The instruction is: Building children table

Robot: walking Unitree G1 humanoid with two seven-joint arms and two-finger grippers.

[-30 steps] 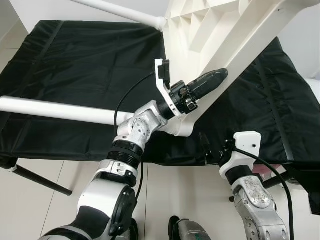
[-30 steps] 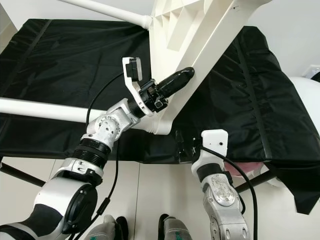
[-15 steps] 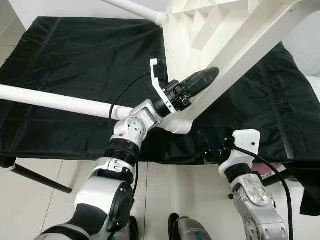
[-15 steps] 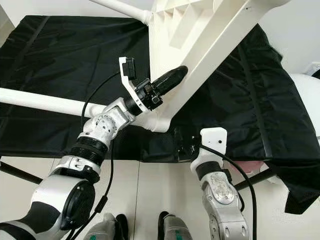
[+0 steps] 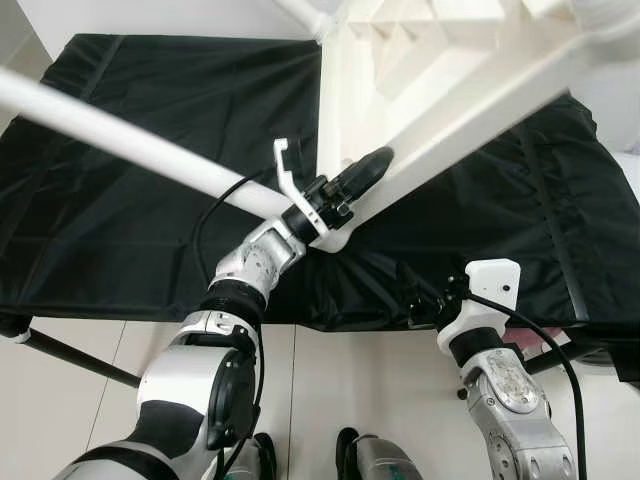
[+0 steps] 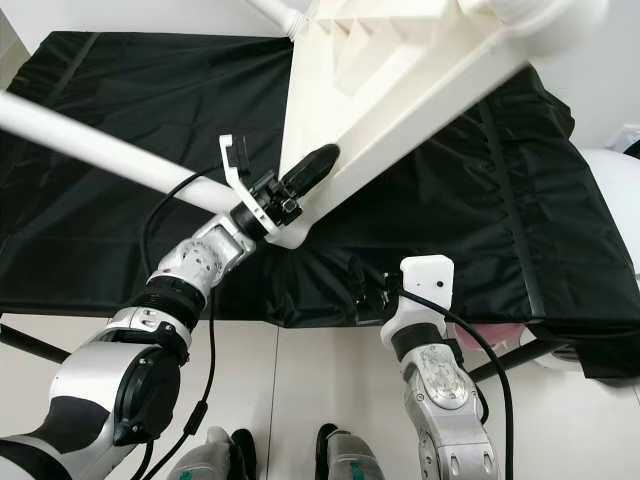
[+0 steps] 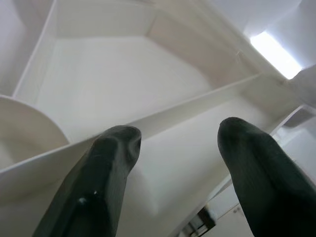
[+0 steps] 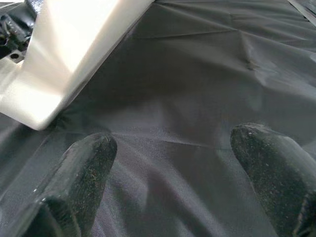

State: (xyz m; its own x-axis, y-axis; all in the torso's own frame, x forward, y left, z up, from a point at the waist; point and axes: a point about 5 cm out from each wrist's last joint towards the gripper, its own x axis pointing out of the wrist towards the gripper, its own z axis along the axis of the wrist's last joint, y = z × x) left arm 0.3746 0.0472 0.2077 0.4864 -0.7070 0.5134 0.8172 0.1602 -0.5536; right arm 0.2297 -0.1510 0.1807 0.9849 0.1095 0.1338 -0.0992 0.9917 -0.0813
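Note:
A white plastic children's table [image 5: 450,70] hangs tilted over a black cloth [image 5: 130,230], ribbed underside toward me. One long white leg [image 5: 130,145] runs from its near corner to the left, and another leg [image 5: 300,15] shows at the top. My left gripper [image 5: 365,170] is at that near corner, its fingers [image 7: 108,163] straddling a rib [image 7: 177,116] of the underside and shut on it. My right gripper [image 5: 412,295] hovers low over the cloth's front edge, open, nothing between its fingers [image 8: 84,168].
The black cloth covers a low work surface whose front edge lies just before me. A black metal leg [image 5: 70,355] slants to the tiled floor at lower left. A white rounded object [image 6: 620,190] sits at the far right.
The table's near corner has swung down and to the left, and its long leg now slopes upward to the left. My left gripper rode along with the corner. The right arm stayed put.

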